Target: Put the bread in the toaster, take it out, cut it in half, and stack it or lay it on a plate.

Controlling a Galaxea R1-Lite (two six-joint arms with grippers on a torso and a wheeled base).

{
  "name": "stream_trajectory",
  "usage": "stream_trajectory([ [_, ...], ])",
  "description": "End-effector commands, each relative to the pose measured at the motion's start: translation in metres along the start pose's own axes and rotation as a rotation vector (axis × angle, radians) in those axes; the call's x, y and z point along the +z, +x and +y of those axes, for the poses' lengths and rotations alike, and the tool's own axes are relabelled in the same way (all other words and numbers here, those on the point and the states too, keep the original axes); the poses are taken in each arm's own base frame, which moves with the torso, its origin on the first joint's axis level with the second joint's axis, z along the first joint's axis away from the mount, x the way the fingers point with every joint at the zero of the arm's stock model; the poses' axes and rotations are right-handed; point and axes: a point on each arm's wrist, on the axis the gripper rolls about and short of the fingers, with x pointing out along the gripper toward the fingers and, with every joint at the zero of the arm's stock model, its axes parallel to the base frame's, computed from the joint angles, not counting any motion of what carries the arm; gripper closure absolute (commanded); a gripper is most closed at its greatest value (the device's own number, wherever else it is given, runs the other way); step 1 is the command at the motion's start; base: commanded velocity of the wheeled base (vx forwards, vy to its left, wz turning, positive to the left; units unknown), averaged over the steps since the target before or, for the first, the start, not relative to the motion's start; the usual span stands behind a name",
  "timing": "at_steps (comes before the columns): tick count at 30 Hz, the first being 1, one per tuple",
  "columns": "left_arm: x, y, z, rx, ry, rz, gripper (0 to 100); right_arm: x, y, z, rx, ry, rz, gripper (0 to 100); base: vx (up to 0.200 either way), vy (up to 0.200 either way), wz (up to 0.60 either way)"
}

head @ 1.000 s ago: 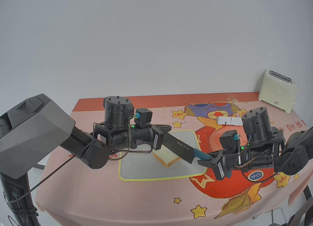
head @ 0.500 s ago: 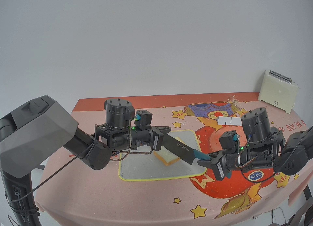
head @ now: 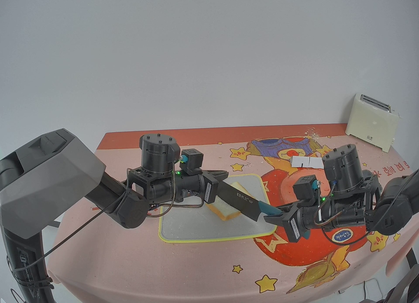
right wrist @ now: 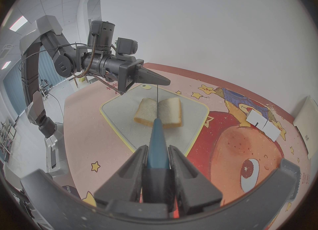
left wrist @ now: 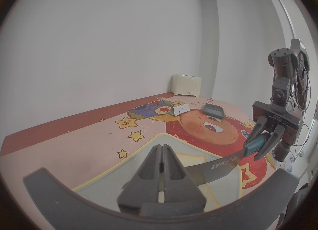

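The biggest thing is the table (head: 131,247), with a pink cloth that has stars and a big red cartoon on it. On the cloth, in front of the robot, lies a grey cutting board (head: 196,227) with a yellow rim. A cream toaster (head: 373,127) stands at the far right corner of the table, well away from the board.

The left gripper (head: 224,172) hangs over the far side of the board. Its two fingers are pressed together and hold nothing. Its tip is close above the far end of the knife.

The right gripper (head: 273,216) is just past the right edge of the board. It is closed tight on the blue handle of the knife (head: 235,197). The dark blade reaches from there over the board, toward the left gripper.

The bread (head: 224,212) lies flat on the board, near its middle. The blade goes right across the middle of the slice, with some bread on each side. I cannot tell how deep the blade is in it.

A small white card (head: 307,162) lies on the cloth between the board and the toaster. A small flat grey thing (left wrist: 213,110) lies near the card
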Motion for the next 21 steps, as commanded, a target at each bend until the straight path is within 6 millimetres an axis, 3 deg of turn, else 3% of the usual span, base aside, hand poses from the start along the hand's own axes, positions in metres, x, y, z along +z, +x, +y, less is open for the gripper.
stream_trajectory([
  [1,0.0012,0.0006,-0.0005,-0.001,0.005,-0.014,100,-0.0018,0.0020,0.0005,0.003,-0.001,0.010,100,0.000,0.000,0.00],
  [21,-0.0032,0.0004,-0.0013,-0.003,0.001,-0.002,100,-0.0038,0.0068,-0.0007,-0.013,0.001,0.025,100,0.000,0.000,0.00],
])
